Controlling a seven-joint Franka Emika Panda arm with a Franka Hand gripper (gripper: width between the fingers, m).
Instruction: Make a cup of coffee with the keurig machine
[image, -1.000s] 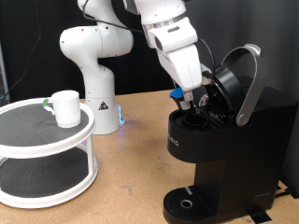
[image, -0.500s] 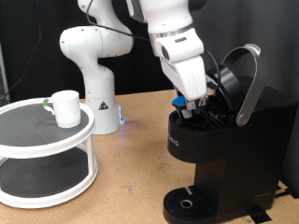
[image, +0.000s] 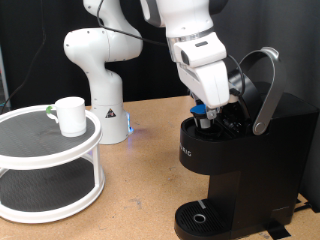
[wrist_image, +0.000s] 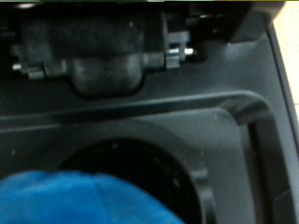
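Observation:
The keurig machine (image: 250, 160) stands at the exterior view's right with its lid (image: 262, 85) raised. My gripper (image: 205, 118) hangs over the open pod chamber (wrist_image: 140, 168), shut on a small dark pod with a blue top (image: 199, 109). In the wrist view the pod's blue top (wrist_image: 75, 201) fills the near corner, just above the round chamber opening. The cup (image: 71, 115), a white mug, stands upright on the top tier of a round white shelf (image: 40, 150) at the exterior view's left, far from the gripper.
The robot's white base (image: 100, 70) stands behind the shelf on the brown table (image: 140, 190). The machine's round drip tray (image: 200, 215) at the exterior view's bottom has nothing on it. A black backdrop closes the rear.
The gripper with the pod has moved towards the exterior view's right and slightly down, closer over the open chamber. The cup and the machine have not moved.

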